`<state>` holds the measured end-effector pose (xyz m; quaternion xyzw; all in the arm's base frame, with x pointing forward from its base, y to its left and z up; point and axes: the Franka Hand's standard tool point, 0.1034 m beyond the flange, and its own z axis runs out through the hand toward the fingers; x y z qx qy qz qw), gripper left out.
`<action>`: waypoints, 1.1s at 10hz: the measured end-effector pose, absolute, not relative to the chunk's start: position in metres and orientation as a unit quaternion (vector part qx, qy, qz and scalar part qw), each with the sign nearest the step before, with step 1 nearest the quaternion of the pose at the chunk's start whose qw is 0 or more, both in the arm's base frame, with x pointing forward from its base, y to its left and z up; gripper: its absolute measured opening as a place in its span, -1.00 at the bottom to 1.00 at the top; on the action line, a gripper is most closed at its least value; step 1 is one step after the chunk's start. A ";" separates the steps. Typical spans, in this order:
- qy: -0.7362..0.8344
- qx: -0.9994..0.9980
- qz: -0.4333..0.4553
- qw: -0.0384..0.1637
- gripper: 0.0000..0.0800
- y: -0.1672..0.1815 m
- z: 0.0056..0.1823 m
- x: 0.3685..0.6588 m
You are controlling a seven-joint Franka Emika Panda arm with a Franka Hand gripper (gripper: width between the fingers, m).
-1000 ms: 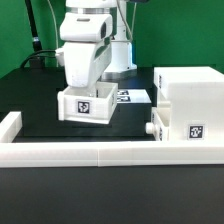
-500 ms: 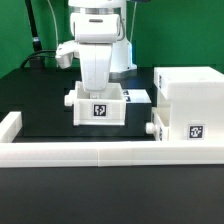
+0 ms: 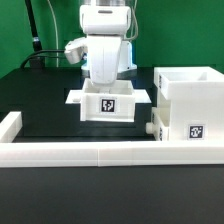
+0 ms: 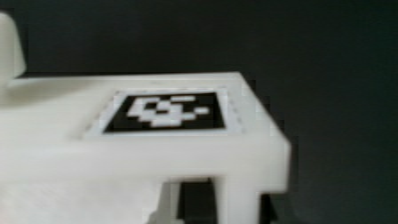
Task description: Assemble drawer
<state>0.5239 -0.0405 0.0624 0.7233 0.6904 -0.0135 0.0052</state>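
Note:
My gripper (image 3: 106, 88) reaches down into a small white tray (image 3: 108, 104) and is shut on its wall. The tray's front carries a black-and-white tag and it sits at or just above the black table, in the middle. In the wrist view the same tray (image 4: 107, 150) fills the frame, with its tag (image 4: 169, 111) close up; my fingertips are blurred there. The large boxy white housing (image 3: 190, 95) stands at the exterior view's right, a short gap from the tray. A second tray's knobbed front (image 3: 154, 128) shows at the housing's lower left side.
The long low white border wall (image 3: 90, 152) runs along the front and turns up at the exterior view's left (image 3: 10, 125). The marker board (image 3: 132, 93) lies behind the held tray, mostly hidden. A green backdrop and cables stand behind the arm.
My gripper has carried the small tray steadily toward the exterior view's right, closing some of the gap to the housing. The housing has not moved.

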 end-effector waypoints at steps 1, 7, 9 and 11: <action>0.690 0.723 -0.005 0.012 -0.90 -0.040 0.062 0.525; 0.677 0.736 0.001 0.016 -0.90 -0.027 0.061 0.528; 0.672 0.741 0.000 0.011 -0.90 -0.016 0.059 0.529; 0.674 0.739 -0.004 0.005 -0.90 -0.005 0.060 0.536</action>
